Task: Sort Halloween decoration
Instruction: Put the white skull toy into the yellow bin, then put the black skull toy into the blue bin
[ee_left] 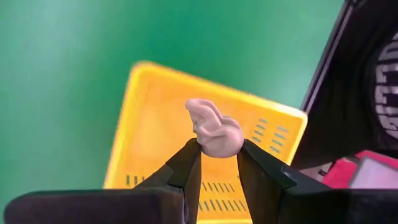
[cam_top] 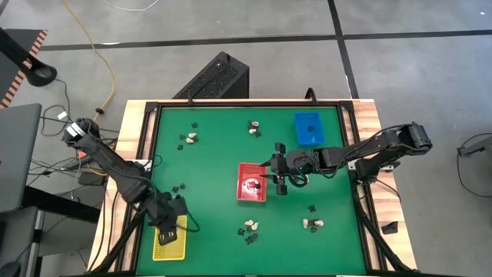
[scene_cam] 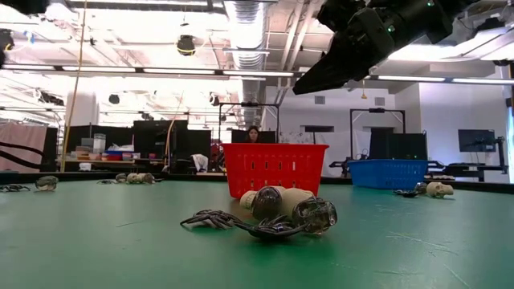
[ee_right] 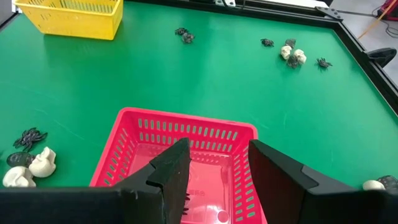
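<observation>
over the yellow tray (cam_top: 171, 245) at the counter's (cam_top: 215, 154) near-left corner, the left gripper (ee_left: 217, 155) hangs with its jaws clenched on a cream skull-like decoration (ee_left: 214, 127), which sits above the tray's open top. scattered cream and black decorations lie on the green surface, one cluster (cam_top: 188, 139) toward the far left and another (cam_top: 249, 228) near the front. at the middle stands the red tray (cam_top: 251, 182), with a small piece inside it. just above its right end the right gripper (ee_right: 214, 165) hovers, jaws spread and carrying nothing. farther right and back sits the blue tray (cam_top: 309, 128), and a cream-and-black pair (cam_top: 312, 224) lies toward the front right.
</observation>
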`<control>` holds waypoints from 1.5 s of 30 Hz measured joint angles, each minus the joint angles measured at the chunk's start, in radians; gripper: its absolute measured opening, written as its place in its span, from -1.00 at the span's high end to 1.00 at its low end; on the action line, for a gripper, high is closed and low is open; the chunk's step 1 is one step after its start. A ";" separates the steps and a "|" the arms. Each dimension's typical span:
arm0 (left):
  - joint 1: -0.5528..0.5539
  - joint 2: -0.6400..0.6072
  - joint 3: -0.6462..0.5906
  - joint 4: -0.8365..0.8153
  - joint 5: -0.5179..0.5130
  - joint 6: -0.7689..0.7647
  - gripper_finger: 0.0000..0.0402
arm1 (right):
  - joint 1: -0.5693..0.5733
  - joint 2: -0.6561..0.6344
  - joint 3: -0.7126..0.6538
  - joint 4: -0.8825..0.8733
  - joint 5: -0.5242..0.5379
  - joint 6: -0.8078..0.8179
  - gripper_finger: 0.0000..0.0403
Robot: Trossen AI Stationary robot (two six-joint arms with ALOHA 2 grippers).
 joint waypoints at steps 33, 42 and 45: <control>0.154 0.008 -0.018 -0.036 -0.025 0.365 0.14 | -0.001 0.000 0.000 0.017 0.000 -0.007 0.04; 0.379 0.007 -0.039 -0.190 -0.207 0.616 0.14 | -0.001 0.000 0.000 0.020 0.000 -0.007 0.04; 0.428 0.007 -0.087 -0.207 -0.221 0.651 0.14 | -0.001 0.000 0.000 0.020 0.000 -0.008 0.04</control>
